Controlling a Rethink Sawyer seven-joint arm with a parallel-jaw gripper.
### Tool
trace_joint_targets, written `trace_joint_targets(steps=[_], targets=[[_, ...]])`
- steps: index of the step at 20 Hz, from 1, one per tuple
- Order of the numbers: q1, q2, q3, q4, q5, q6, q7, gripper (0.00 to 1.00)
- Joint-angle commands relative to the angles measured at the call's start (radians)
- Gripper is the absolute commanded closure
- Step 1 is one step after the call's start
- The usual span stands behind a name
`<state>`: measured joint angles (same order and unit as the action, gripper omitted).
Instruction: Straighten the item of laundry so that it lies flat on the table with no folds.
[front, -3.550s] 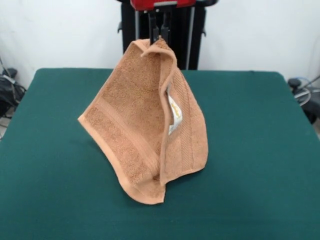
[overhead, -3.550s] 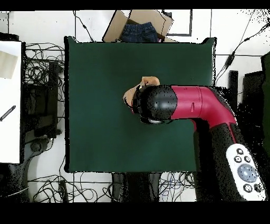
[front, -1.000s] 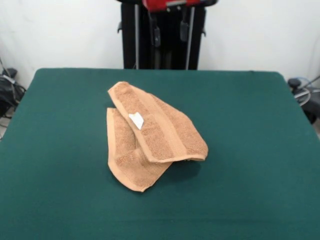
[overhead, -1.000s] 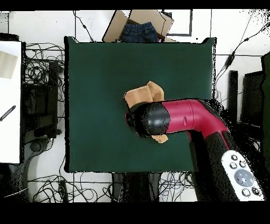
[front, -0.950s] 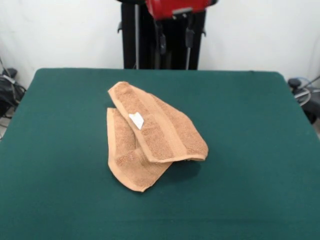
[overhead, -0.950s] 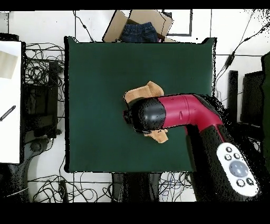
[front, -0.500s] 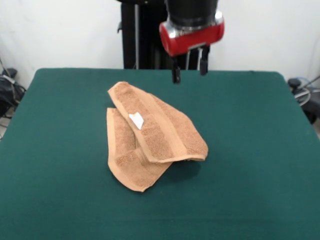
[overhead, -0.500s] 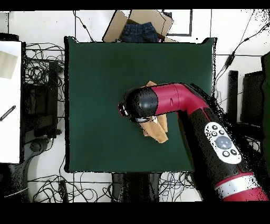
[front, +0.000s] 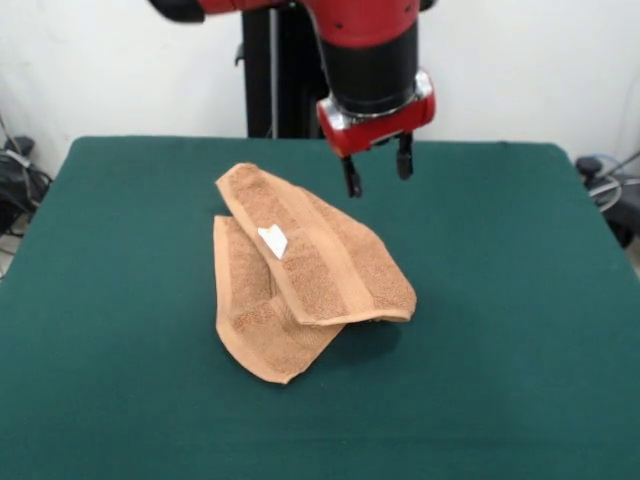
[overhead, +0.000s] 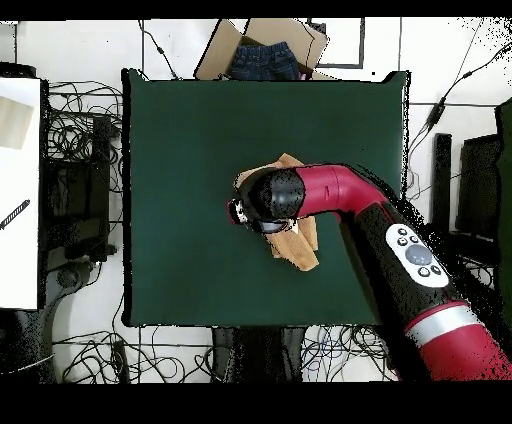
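The towel (front: 300, 275) lies near the middle of the desk (front: 500, 300), folded over itself rather than flat. In the front view it forms two overlapping strips: an upper layer runs on a diagonal from a rounded end at the upper left — the side toward the robot — down to a blunt corner at the lower right, while a lower layer sticks out beneath it and ends in a point at the camera's side. The long axis of the top layer follows that same diagonal, and its woven border bands run along it. A small white tag (front: 272, 240) sits on the upper layer close to its left edge. The right-hand corner of the top fold lifts slightly off the cloth, with a shadow under it.

Above the right-hand side of the towel hangs the pincer (front: 377, 168), its two dark fingers (front: 351, 178) spread apart with nothing between them, clear of the fabric. It hangs from the red and black arm (front: 370, 60), which comes down from the top.

In the overhead view the arm (overhead: 340, 195) covers most of the towel (overhead: 298, 245) — only tan edges show beside it. A cardboard box (overhead: 265, 50) sits beyond the desk's far edge.
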<state>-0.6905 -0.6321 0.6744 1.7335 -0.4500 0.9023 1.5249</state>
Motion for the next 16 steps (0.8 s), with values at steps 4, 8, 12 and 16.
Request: trace_joint_targets(steps=[4,8,12,16], targets=[[-0.037,0.109,-0.011,-0.013,-0.032,-0.046,-0.07,0.0],[-0.029,0.077,0.0,-0.019,-0.006,0.004,-0.05,0.0],[0.047,-0.049,-0.028,-0.031,-0.023,0.096,0.0,0.0],[0.124,-0.121,-0.059,-0.074,-0.04,0.209,0.011,0.0]])
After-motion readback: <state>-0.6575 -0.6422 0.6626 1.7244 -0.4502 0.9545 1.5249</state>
